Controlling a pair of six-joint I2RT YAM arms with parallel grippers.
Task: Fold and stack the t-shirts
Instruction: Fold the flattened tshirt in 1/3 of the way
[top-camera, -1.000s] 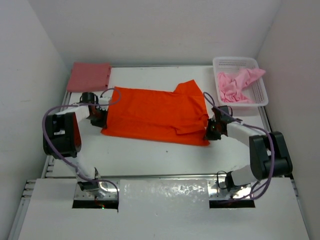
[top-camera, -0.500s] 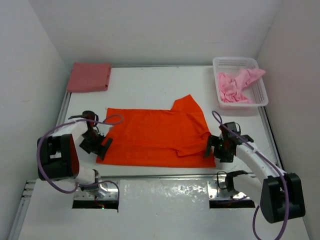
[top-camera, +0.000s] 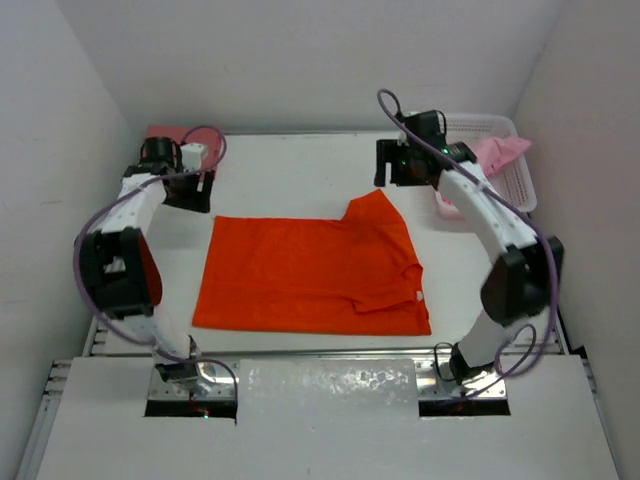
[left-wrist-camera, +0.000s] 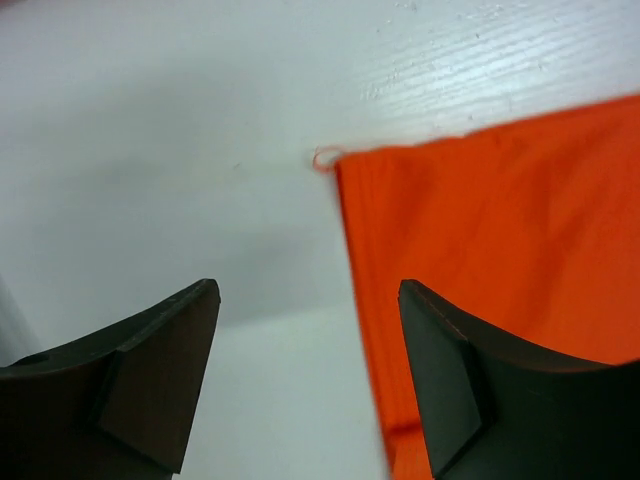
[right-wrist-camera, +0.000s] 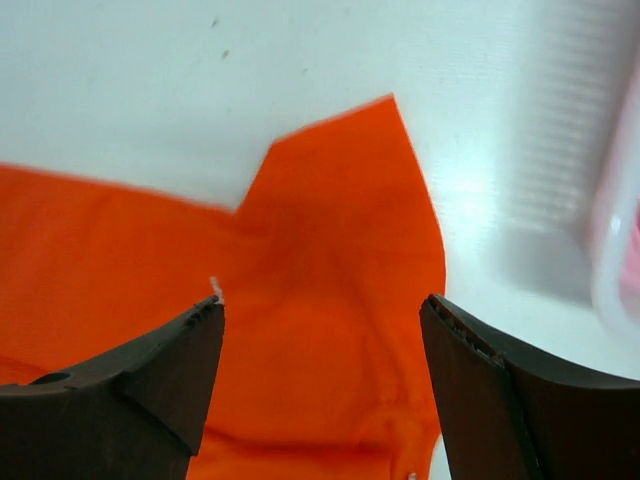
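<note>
Table (top-camera: 300, 165): one orange shirt (top-camera: 310, 275), one rose shirt (top-camera: 165, 132), perhaps folded, one pink shirt (top-camera: 508, 150).

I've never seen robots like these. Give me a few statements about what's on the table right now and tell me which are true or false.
1. The orange shirt lies flat on the table, and neither hand holds it. True.
2. The left hand is clamped on the orange shirt. False: its fingers stand open over the bare table beside the shirt's corner.
3. The light pink shirt sits in the white basket. True.
4. The rose-red shirt lies on top of the orange one. False: it sits apart at the far left corner.
5. The right hand is open above the orange shirt's sleeve. True.
</note>
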